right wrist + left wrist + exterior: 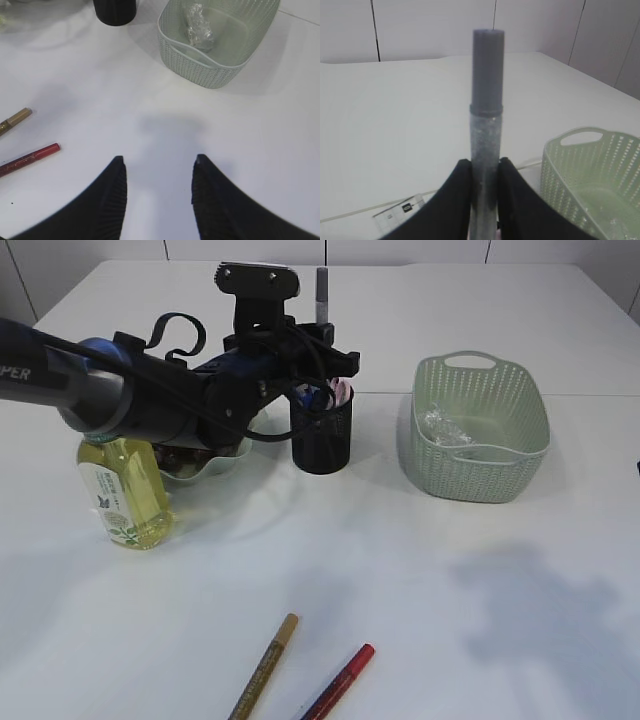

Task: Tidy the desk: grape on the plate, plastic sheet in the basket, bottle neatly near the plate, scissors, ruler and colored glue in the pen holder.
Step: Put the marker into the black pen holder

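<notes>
My left gripper (322, 332) (485, 162) is shut on a grey glitter glue pen (322, 295) (487, 90), held upright just above the black mesh pen holder (322, 435) (115, 11). Blue and pink things stick out of the holder. A pale ruler (400, 211) shows low in the left wrist view. Gold (265, 665) (15, 120) and red (340, 680) (30, 157) glue pens lie at the table's front. The yellow bottle (125, 490) stands beside the plate (215, 462), which holds dark grapes (175, 452). The crumpled plastic sheet (440, 425) (197, 27) lies in the green basket (500, 485) (200, 75). My right gripper (157, 159) hangs open over bare table.
The left arm reaches across the bottle and plate from the left edge. The right arm's shadow falls on the white table at the front right. A seam runs across the table behind the basket.
</notes>
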